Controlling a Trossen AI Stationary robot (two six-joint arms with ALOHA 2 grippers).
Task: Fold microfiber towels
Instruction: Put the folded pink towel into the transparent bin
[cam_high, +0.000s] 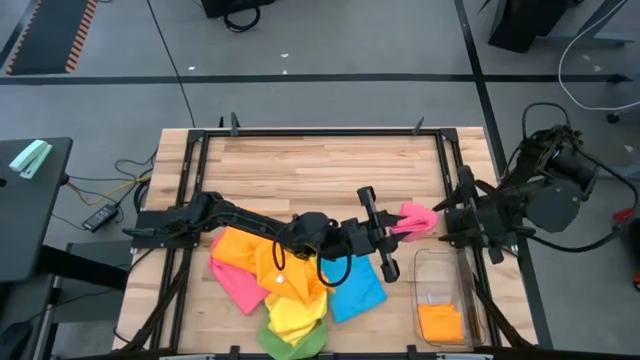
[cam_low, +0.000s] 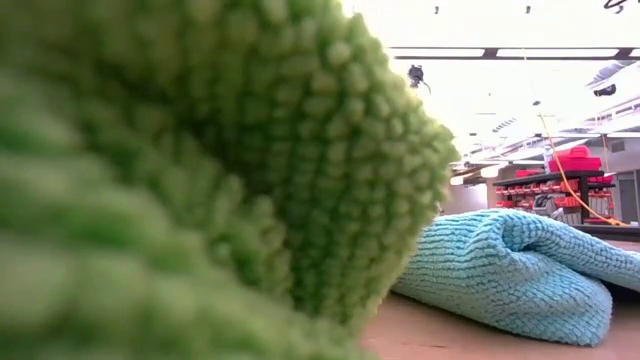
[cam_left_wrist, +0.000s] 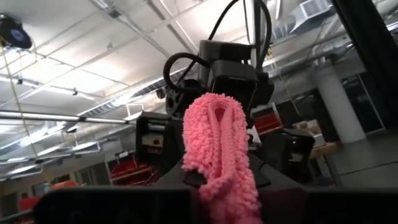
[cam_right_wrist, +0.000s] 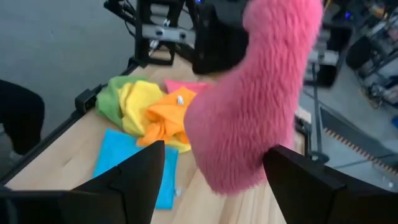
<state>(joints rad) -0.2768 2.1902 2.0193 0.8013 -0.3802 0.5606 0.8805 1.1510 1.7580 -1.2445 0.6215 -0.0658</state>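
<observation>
high: looking straight down on table (cam_high: 320, 165) | low: pressing against green towel (cam_low: 200, 170) | wrists: sharing pink towel (cam_left_wrist: 221, 155)

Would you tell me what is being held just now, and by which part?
The left gripper holds the pink towel by one bunched end; the right gripper stands open around it.

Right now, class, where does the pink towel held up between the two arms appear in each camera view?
High view: pink towel right of centre, above the clear bin.
Low view: not in it.
Left wrist view: centre, hanging upright.
Right wrist view: upper right, filling the foreground.
Shared landmark: blue towel, also low view and right wrist view.
</observation>
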